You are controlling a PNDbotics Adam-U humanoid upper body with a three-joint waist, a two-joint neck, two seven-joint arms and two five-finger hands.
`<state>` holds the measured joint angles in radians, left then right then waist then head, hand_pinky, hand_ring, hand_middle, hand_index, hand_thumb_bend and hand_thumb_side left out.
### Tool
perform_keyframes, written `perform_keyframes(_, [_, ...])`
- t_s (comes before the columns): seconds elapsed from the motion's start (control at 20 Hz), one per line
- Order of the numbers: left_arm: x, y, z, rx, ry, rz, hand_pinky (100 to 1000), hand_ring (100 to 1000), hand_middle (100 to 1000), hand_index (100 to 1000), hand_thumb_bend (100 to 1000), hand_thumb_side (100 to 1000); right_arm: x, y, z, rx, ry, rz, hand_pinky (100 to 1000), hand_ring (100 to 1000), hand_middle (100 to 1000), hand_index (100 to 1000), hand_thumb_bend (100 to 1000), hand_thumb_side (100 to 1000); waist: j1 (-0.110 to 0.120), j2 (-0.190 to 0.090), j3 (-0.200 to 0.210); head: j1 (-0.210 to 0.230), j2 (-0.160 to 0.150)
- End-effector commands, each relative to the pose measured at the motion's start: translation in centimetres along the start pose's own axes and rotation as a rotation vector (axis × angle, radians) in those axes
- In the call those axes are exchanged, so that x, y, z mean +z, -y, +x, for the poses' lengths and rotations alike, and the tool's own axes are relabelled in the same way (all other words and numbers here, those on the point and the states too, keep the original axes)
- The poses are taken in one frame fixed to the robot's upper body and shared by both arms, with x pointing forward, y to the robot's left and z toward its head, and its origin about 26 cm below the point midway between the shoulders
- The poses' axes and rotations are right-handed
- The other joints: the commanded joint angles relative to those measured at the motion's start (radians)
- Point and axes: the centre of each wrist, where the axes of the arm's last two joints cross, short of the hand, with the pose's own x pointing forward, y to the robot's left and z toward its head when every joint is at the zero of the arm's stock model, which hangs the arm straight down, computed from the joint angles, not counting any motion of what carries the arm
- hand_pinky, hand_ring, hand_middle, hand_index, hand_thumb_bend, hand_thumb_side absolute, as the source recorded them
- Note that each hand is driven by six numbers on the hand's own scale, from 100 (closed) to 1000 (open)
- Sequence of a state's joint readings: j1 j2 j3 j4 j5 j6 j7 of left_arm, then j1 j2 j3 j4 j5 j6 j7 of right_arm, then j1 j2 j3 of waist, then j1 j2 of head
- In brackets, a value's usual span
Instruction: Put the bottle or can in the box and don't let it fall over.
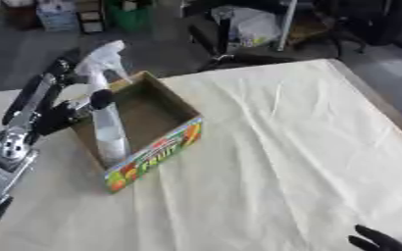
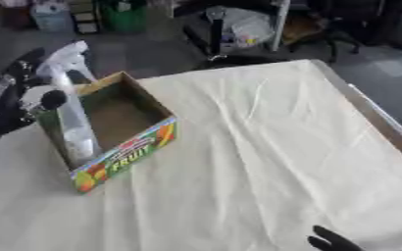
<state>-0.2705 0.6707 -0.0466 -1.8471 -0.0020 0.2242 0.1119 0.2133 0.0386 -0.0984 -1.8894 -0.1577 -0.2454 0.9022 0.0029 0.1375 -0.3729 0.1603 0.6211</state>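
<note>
Left eye view: a clear plastic spray bottle (image 1: pixel 108 128) with a white trigger head stands upright inside the open brown cardboard box (image 1: pixel 165 147) with a bright fruit print — at its near-left corner, on the cream-clothed table (image 1: pixel 290 162). The black left hand (image 1: pixel 65 115) has its fingers open at the bottle's neck.

Right eye view: the right hand (image 2: pixel 335 241) rests at the lower edge — its fingers are spread.
</note>
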Motion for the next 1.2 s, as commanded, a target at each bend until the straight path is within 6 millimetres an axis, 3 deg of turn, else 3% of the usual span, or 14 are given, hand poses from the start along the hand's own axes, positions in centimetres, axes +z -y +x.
perform_keyframes(0.05, [0.5,-1.5,1.2,-0.031,0.031,0.049,963,1000,824,998,985,709,0.1,0.3,0.4,0.020,0.006,0.003,745,1000,1000,1000,100,470,0.001,-0.017,0.003,-0.006,-0.005])
perform_keyframes(0.25, [2.1,-1.9,1.4,0.013,0.039,0.147,957,1000,803,988,945,694,0.2,0.4,0.4,0.023,0.002,-0.003,745,1000,1000,1000,100,470,0.003,-0.020,0.014,-0.012,-0.002])
perform_keyframes(0.4, [3.4,-2.0,0.5,0.036,0.065,0.249,947,1000,788,978,899,695,0.3,0.5,0.4,0.023,0.003,-0.006,745,1000,1000,1000,100,470,0.002,-0.021,0.021,-0.014,0.003])
perform_keyframes(0.45, [3.9,-1.9,0.1,0.046,0.080,0.279,946,1000,786,977,967,763,0.4,0.5,0.4,0.023,0.001,-0.009,745,1000,1000,1000,100,470,0.003,-0.023,0.025,-0.012,0.008])
perform_keyframes(0.5, [4.4,-1.7,-0.5,0.060,0.092,0.309,939,1000,781,973,860,697,0.5,0.6,0.4,0.024,-0.002,-0.013,745,1000,1000,1000,100,470,0.004,-0.026,0.031,-0.007,0.014])
perform_keyframes(0.85, [8.9,1.2,-4.3,0.113,0.054,0.520,926,1000,767,956,798,676,1.0,0.7,0.4,0.024,-0.020,-0.023,745,1000,1000,1000,100,470,0.006,-0.044,0.071,0.031,0.066])
perform_keyframes(1.2, [9.9,3.2,-4.8,0.148,-0.048,0.605,929,1000,765,957,784,662,1.5,0.6,0.4,0.022,-0.023,-0.035,745,1000,1000,1000,100,470,-0.004,-0.056,0.091,0.062,0.109])
